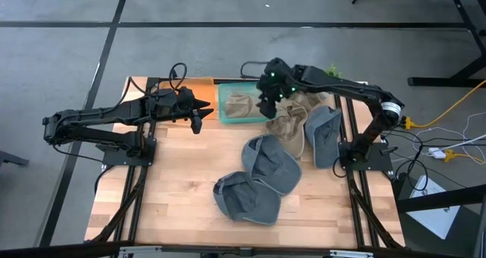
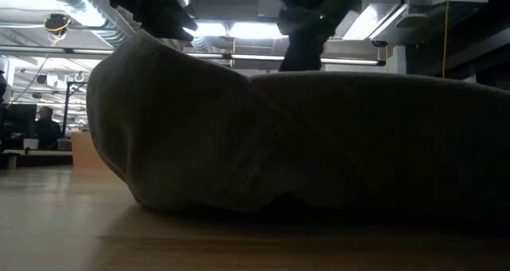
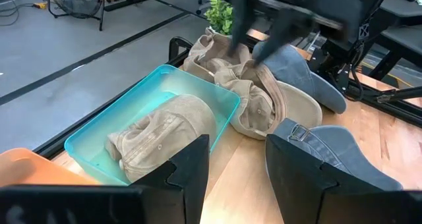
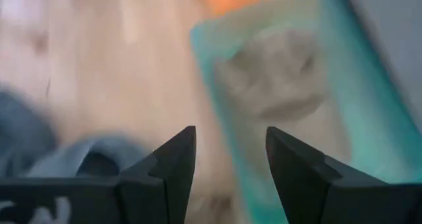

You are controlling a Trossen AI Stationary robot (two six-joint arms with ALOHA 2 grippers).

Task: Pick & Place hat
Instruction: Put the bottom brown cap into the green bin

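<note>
A tan hat (image 1: 238, 106) lies inside the teal bin (image 1: 225, 117), also seen in the left wrist view as hat (image 3: 165, 135) in bin (image 3: 142, 95). More tan hats (image 1: 292, 120) lie heaped just right of the bin. Three grey hats (image 1: 269, 165) rest on the wooden table. My right gripper (image 1: 266, 108) hovers open over the bin's right edge, empty; its own view (image 4: 231, 159) looks down on the binned hat (image 4: 283, 79). My left gripper (image 1: 199, 120) is open and empty, left of the bin, pointing toward it (image 3: 237, 165).
An orange bin (image 1: 199, 83) sits at the far edge, left of the teal one. A green plant (image 3: 221, 13) stands behind the tan heap. In the low view one grey hat (image 2: 303, 143) fills the foreground. Bare wood (image 1: 182, 182) lies on the near left.
</note>
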